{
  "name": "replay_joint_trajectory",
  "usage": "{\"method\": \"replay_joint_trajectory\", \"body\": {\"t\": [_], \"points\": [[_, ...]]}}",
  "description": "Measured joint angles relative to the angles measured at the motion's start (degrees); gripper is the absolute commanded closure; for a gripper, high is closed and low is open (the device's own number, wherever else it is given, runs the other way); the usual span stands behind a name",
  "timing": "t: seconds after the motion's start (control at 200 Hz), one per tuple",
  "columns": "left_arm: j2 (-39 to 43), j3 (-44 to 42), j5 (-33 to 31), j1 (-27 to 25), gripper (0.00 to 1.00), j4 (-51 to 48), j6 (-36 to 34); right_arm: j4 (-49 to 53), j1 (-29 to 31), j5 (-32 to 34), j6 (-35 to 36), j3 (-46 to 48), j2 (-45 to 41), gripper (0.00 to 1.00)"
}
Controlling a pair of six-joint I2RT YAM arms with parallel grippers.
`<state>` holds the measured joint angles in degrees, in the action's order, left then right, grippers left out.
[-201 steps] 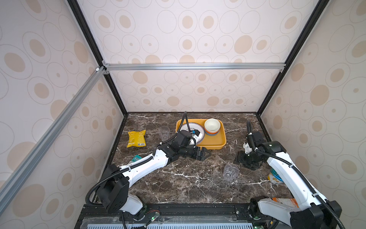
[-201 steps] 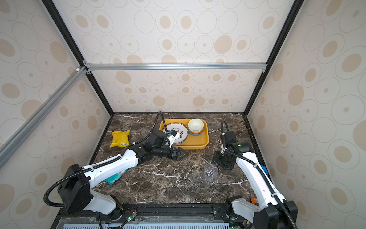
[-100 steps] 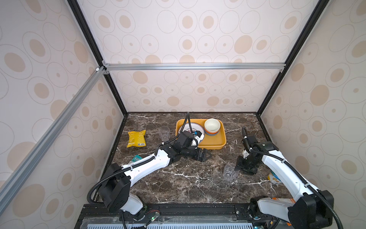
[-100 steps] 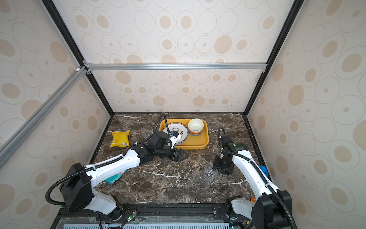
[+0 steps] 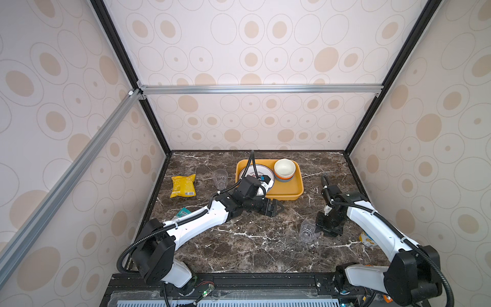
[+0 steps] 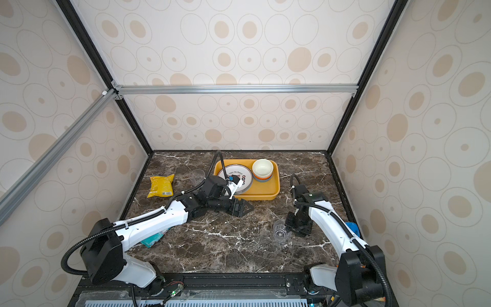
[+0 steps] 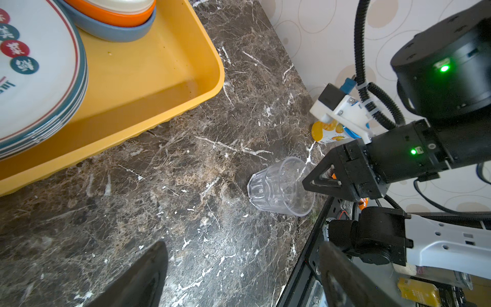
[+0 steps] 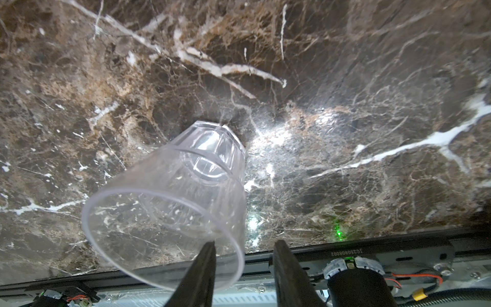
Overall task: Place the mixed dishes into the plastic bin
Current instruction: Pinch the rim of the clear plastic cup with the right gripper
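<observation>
A: Where's the clear cup (image 5: 308, 234)?
B: Standing upright on the desk (image 5: 239, 247), right of middle and nearer the front edge, well apart from the yellow bin (image 5: 295, 191) (plates (image 5: 263, 170) and bowls (image 5: 284, 167) already lie in it).
A: The right gripper (image 8: 244, 243)?
B: Fingers apart, straddling the cup's rim, not pinching.
A: The left gripper (image 5: 276, 208)?
B: Fingers spread wide, empty, near the bin's front wall.

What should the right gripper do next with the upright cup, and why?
Probably finish closing the right gripper on the clear cup. The cup stands upright on the table, with its rim wall between the fingers, one inside and one outside, not yet pinched.
</observation>
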<state>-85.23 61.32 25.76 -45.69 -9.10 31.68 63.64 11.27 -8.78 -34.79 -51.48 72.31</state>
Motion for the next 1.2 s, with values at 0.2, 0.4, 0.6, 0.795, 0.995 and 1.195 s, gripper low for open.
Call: {"method": "replay_joint_trajectory", "body": {"t": [0.2,0.4,0.6,0.795,0.995,1.195], "points": [[0.0,0.0,-0.35,-0.02,0.12,0.0,0.0,-1.09,-0.04,0.04,-0.17,0.42,0.76,0.73],[0.0,-0.02,-0.42,-0.02,0.12,0.04,0.04,-1.97,-0.04,0.04,0.11,0.76,1.42,0.8],[0.0,-0.13,-0.48,-0.02,0.12,0.11,0.22,-2.1,-0.04,0.46,0.22,0.83,1.73,0.85],[0.0,-0.44,-0.63,-0.02,0.12,0.42,0.35,-1.97,-0.04,1.22,0.48,0.83,1.77,0.93],[0.0,-0.87,-0.72,-0.02,0.12,0.44,0.42,-1.64,-0.04,1.92,0.76,0.7,1.79,0.96],[0.07,-1.6,-2.01,-0.02,0.12,0.72,0.61,-0.07,-0.04,2.82,1.53,-1.46,1.95,0.98]]}}
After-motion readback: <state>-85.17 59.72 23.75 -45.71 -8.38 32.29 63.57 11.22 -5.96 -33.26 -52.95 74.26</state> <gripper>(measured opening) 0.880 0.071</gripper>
